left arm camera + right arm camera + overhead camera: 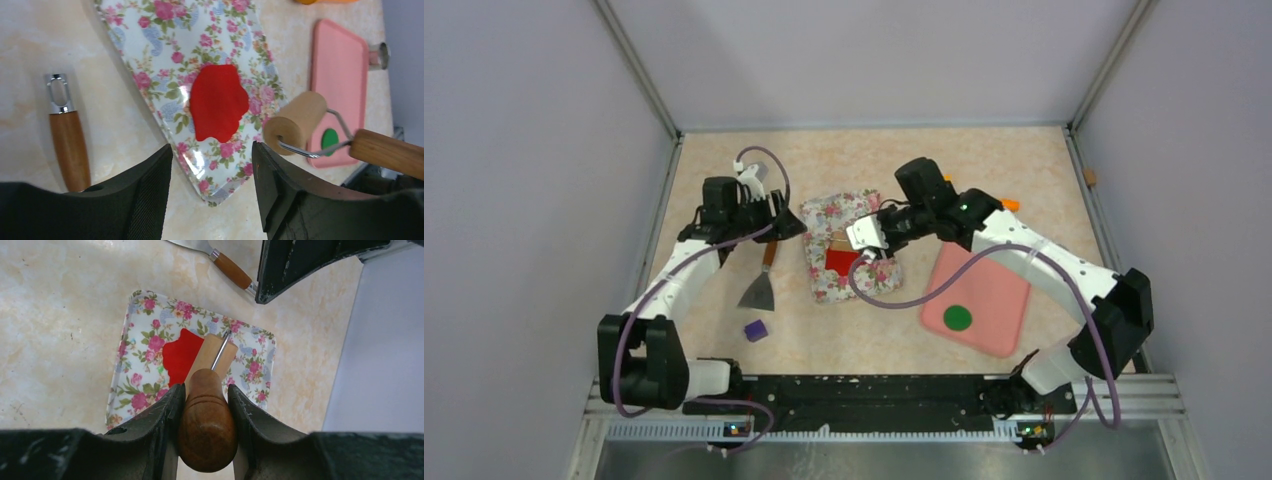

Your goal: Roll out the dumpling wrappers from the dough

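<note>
Tray (150, 45): white, pink-rose floral print, green leaves. Dough sheet (218, 102): bright red. Roller (295, 122): pale wood, darker brown handle. Board (340, 75): plain pink. Disc (958, 318) on it: green. Cube (756, 329): purple. Worktop (874, 160): beige, marbled.

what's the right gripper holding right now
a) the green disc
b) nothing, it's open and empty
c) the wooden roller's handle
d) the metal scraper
c: in the right wrist view, the right gripper is shut on the wooden roller handle, with a finger pressed against each side of it.
</note>
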`<act>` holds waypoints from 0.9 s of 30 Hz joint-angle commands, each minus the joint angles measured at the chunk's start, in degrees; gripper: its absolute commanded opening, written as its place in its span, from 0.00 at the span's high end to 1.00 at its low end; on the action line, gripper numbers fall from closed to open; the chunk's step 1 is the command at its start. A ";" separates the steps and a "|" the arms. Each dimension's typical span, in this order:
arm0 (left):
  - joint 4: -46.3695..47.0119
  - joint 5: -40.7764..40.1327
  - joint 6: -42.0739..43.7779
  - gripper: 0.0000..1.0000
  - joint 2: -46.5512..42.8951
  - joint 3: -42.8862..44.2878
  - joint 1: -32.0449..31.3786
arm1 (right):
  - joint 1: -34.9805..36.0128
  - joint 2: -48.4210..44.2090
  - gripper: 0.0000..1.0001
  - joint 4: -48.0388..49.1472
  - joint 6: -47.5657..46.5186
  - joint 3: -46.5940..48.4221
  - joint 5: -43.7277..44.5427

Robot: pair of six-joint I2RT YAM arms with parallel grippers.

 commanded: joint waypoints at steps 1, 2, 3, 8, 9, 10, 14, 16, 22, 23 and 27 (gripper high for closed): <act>6.94 9.52 -1.62 0.38 -4.42 1.23 0.22 | 1.03 3.17 1.00 11.11 8.19 6.49 -0.15; 9.83 8.98 0.42 0.38 -7.42 -0.23 0.10 | 0.57 4.36 1.00 13.59 16.02 8.43 0.93; 13.75 7.68 3.21 0.38 -11.36 -2.50 -0.13 | -0.33 5.50 1.00 16.19 25.60 10.41 1.96; 22.67 6.62 27.15 0.37 -23.29 -10.10 -5.12 | -5.77 9.04 1.00 20.52 70.29 14.23 7.19; 20.03 7.04 31.67 0.37 -22.96 -9.13 -6.79 | -6.41 9.10 1.00 20.57 76.18 13.70 7.02; 17.30 6.77 34.57 0.37 -22.13 -7.81 -8.60 | -6.86 8.94 1.00 20.76 80.57 12.93 6.55; 17.49 4.76 38.37 0.37 -17.70 -5.41 -14.79 | -6.90 7.24 1.00 22.45 83.07 10.67 6.09; 19.16 4.06 39.73 0.37 -14.90 -4.55 -17.79 | -7.45 7.22 1.00 22.09 83.71 11.09 5.76; 28.18 -2.95 40.57 0.37 -7.59 -4.17 -23.44 | -7.95 6.38 1.00 22.15 84.96 10.50 4.18; 29.56 -4.63 41.22 0.37 -7.04 -4.41 -24.07 | -8.02 6.11 1.00 22.24 84.97 10.20 4.14; 31.52 -7.66 43.04 0.39 -5.05 -4.30 -25.78 | -8.51 5.47 1.00 23.06 85.51 8.90 3.93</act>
